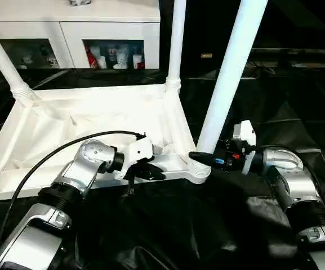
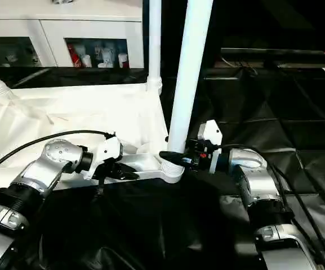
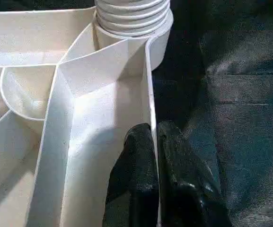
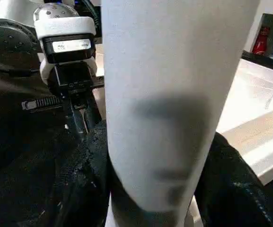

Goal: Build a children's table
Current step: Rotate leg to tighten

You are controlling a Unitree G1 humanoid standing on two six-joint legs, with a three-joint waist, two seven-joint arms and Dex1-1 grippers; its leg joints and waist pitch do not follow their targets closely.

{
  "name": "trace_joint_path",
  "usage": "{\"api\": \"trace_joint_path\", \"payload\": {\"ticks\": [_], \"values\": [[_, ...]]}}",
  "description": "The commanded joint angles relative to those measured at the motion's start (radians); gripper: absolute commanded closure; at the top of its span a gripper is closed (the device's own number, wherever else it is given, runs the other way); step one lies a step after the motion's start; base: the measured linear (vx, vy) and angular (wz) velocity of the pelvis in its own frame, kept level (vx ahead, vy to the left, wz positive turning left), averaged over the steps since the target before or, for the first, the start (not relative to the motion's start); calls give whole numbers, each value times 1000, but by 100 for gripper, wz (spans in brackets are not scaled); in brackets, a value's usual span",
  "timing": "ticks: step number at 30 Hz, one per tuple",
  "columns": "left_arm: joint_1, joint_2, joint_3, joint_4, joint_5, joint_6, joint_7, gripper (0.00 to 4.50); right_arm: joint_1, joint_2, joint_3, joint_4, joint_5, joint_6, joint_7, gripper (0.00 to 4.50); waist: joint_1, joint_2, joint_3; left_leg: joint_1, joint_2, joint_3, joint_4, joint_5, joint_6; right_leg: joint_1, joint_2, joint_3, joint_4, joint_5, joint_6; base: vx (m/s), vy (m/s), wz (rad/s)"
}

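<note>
**Third leg going in**

Children's table lies upside down on black cloth. Three legs visible, fourth unseen. My right gripper pinches the near leg; left gripper pinches the rim.

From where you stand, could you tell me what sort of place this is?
Probably an indoor demo or lab room: black sheeting covers the floor, a glass-doored cabinet holds small ornaments, and an upturned table is being assembled.
</note>
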Motion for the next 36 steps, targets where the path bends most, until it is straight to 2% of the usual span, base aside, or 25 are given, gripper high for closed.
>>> {"api": "trace_joint_path", "payload": {"ticks": [1, 3, 5, 7, 8, 9, 11, 12, 14, 15, 18, 19, 21, 26, 28, 32, 34, 36], "values": [[-39, -20, 12, -50, -22, -6, 12, 450, 76, 3, 27, 131, -98, 40, -125, 264, -1, 4, -16, 18, 85, -40, -93, -307, 19, 8, -109, 60, -101, -340, -217, 0, 0, 0], [-57, -34, 25, -29, -9, 19, 77, 450, 63, 30, 1, 159, -114, 38, -254, 264, -5, 3, -12, 20, 84, -45, -98, -325, 3, 4, -112, 62, -107, -399, -199, 0, 0, 0], [-66, -47, 34, -20, -9, 37, 103, 450, 62, 52, -13, 158, -114, 48, -316, 264, -9, 3, -12, 15, 84, -49, -102, -325, -6, 8, -112, 59, -107, -411, -186, 0, 0, 0], [-83, -68, 41, -6, -2, 59, 147, 450, 62, 94, -31, 151, -119, 61, -421, 264, -10, 4, -12, 16, 81, -49, -105, -314, -11, 7, -112, 58, -109, -396, -183, 0, 0, 0], [-95, -83, 44, 2, 3, 78, 174, 450, 60, 122, -37, 146, -125, 75, -486, 264, -14, 2, -4, 9, 81, -49, -108, -310, -12, 5, -109, 58, -108, -380, -181, 0, 0, 0], [-95, -83, 44, 2, 3, 78, 174, 450, 60, 122, -37, 146, -125, 75, -486, 264, -14, 2, -3, 17, 81, -46, -106, -323, -15, -1, -109, 61, -111, -380, -182, 0, 0, 0], [-116, -105, 46, 19, 18, 105, 216, 450, 48, 161, -39, 151, -141, 99, -583, 264, -14, 1, 1, 18, 80, -45, -106, -332, -9, -3, -110, 63, -114, -388, -182, 0, 0, 0], [-122, -111, 47, 25, 21, 112, 230, 450, 41, 170, -40, 159, -144, 101, -607, 264, -15, 5, 3, 17, 80, -45, -107, -334, -11, -5, -110, 63, -114, -390, -181, 0, 0, 0], [-165, -162, 52, 69, 48, 173, 347, 450, -15, 241, -49, 226, -164, 110, -790, 264, -20, 7, 5, 19, 79, -46, -109, -337, -28, -7, -110, 63, -112, -388, -183, 0, 0, 0], [-169, -167, 52, 72, 50, 181, 360, 450, -21, 247, -50, 233, -165, 110, -806, 264, -22, 5, 3, 20, 79, -47, -108, -326, -36, -5, -110, 63, -110, -371, -189, 0, 0, 0], [-189, -212, 51, 104, 76, 220, 464, 450, -66, 298, -54, 286, -175, 112, -915, 264, -23, 3, 5, 15, 77, -43, -105, -295, -16, -2, -110, 65, -109, -327, -198, 0, 0, 0], [-189, -212, 51, 104, 76, 220, 464, 450, -66, 298, -54, 286, -175, 112, -915, 264, -23, 3, 5, 15, 77, -43, -105, -295, -16, -2, -110, 65, -109, -327, -198, 0, 0, 0], [-196, -230, 47, 121, 89, 229, 506, 450, -81, 324, -56, 301, -179, 115, -950, 264, -23, 2, 4, 11, 76, -40, -103, -258, 2, 4, -107, 63, -104, -255, -205, 0, 0, 0], [-207, -246, 51, 142, 100, 234, 531, 450, -97, 358, -61, 319, -197, 120, -995, 264, -23, 4, 3, 11, 77, -40, -104, -243, 8, 7, -103, 60, -98, -196, -212, 0, 0, 0], [-210, -244, 49, 145, 98, 231, 527, 450, -111, 361, -59, 333, -200, 128, -1005, 264, -25, 5, 4, 12, 78, -41, -106, -264, 3, 7, -105, 60, -100, -213, -214, 0, 0, 0], [-213, -244, 50, 148, 98, 226, 523, 450, -126, 370, -76, 335, -181, 138, -974, 264, -26, 4, 12, 17, 78, -45, -111, -349, -16, -2, -109, 64, -114, -362, -181, 0, 0, 0], [-213, -244, 50, 145, 97, 223, 518, 450, -129, 372, -87, 329, -171, 140, -966, 208, -26, 5, 11, 17, 79, -46, -113, -351, -18, -4, -110, 66, -117, -377, -171, 0, 0, 0], [-212, -243, 51, 138, 95, 218, 506, 450, -134, 370, -89, 316, -169, 137, -949, 191, -26, 5, 10, 15, 79, -45, -113, -327, -12, -1, -107, 66, -114, -336, -178, 0, 0, 0]]}}
